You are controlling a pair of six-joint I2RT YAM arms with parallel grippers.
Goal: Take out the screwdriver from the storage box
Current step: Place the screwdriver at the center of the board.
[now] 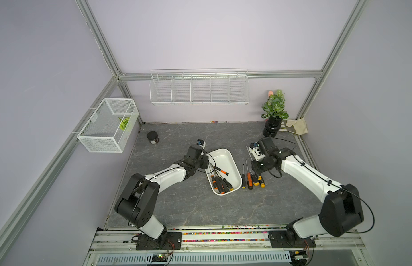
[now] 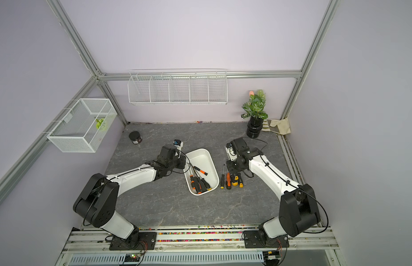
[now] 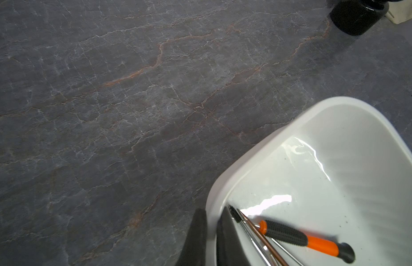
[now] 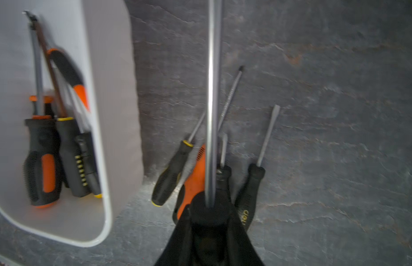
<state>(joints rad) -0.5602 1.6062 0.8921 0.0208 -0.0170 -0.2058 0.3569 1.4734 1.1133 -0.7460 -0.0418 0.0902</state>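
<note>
The white storage box [image 1: 235, 166] [image 2: 214, 166] lies mid-table and holds several screwdrivers [image 1: 221, 184] with orange, yellow and black handles. My left gripper [image 3: 212, 210] is shut on the box's left wall [image 3: 246, 161], one finger outside it and one inside. To the right of the box, my right gripper [image 4: 209, 208] [image 1: 255, 169] is shut on the black handle of a long-shafted screwdriver [image 4: 212, 92] and holds it above the table. Its shaft points away from the wrist. Several more screwdrivers [image 1: 249, 180] [image 4: 170, 175] lie side by side on the table under it.
A black jar [image 1: 152, 137] stands at the back left of the grey table. A potted plant [image 1: 274, 110] and a cloth bag [image 1: 295, 126] are in the back right corner. A wire-mesh basket [image 1: 108, 125] hangs on the left wall, a wire rack [image 1: 198, 88] on the back wall.
</note>
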